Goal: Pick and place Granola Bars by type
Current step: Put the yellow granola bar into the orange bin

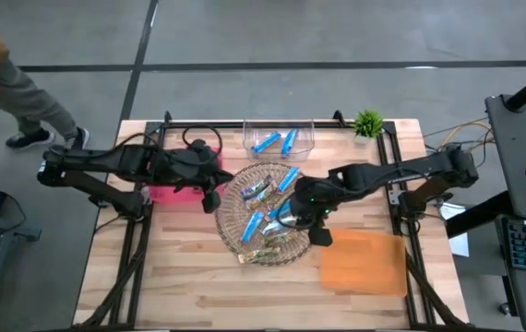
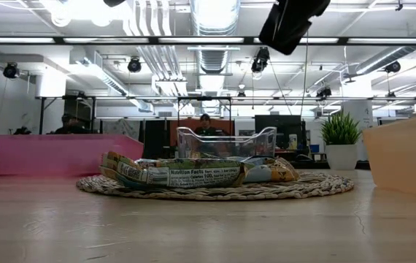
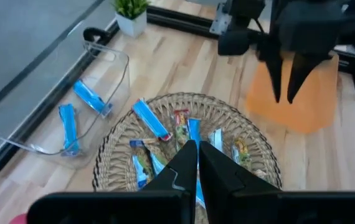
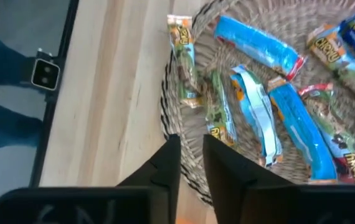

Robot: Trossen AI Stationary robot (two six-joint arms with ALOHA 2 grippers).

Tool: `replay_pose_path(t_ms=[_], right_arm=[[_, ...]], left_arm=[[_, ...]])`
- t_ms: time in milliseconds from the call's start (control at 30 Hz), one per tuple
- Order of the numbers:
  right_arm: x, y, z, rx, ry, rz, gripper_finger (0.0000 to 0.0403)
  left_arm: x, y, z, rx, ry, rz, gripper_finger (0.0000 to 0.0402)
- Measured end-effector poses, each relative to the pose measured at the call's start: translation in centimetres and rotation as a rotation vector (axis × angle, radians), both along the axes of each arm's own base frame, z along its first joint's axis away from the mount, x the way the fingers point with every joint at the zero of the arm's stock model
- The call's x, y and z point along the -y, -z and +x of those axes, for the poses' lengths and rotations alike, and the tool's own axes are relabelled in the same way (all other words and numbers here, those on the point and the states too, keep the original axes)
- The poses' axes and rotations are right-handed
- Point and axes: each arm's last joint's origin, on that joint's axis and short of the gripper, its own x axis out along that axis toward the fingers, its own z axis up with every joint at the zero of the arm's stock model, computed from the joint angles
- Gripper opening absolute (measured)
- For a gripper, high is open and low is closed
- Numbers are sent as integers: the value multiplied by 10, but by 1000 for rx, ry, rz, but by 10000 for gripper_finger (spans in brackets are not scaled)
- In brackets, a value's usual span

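Several granola bars lie in a heap on the round wicker tray (image 1: pixel 230 224): bright blue ones (image 4: pixel 258 45), silvery multicoloured ones (image 4: pixel 258 109) and brownish-green ones (image 4: pixel 218 112). Two blue bars (image 3: pixel 78 115) lie flat in the clear bin (image 1: pixel 279 148) at the far edge. My left gripper (image 3: pixel 197 158) hangs shut above the tray's left rim (image 1: pixel 212 192). My right gripper (image 4: pixel 191 158) hovers over the tray's right half (image 1: pixel 300 210), its fingers a narrow gap apart with nothing between them. Both stand well above the bars.
A pink bin (image 1: pixel 173 189) sits left of the tray under my left arm. An orange bin (image 1: pixel 364 261) stands at the near right. A small potted plant (image 1: pixel 367 123) is at the far edge. Bare wood lies along the near edge. A person walks at the far left.
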Motion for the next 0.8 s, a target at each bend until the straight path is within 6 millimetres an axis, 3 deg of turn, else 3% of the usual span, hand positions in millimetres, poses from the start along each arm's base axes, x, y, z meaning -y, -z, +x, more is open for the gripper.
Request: replay_pose_path(t_ms=[333,800], right_arm=[[-3,19,21,-40,-67,-38,137],[-6,50,45,-92,-156,-101,169]], left_arm=[[-5,13,-30,32,-23,41,0],[-6,18,-41,46,-12,57,0]])
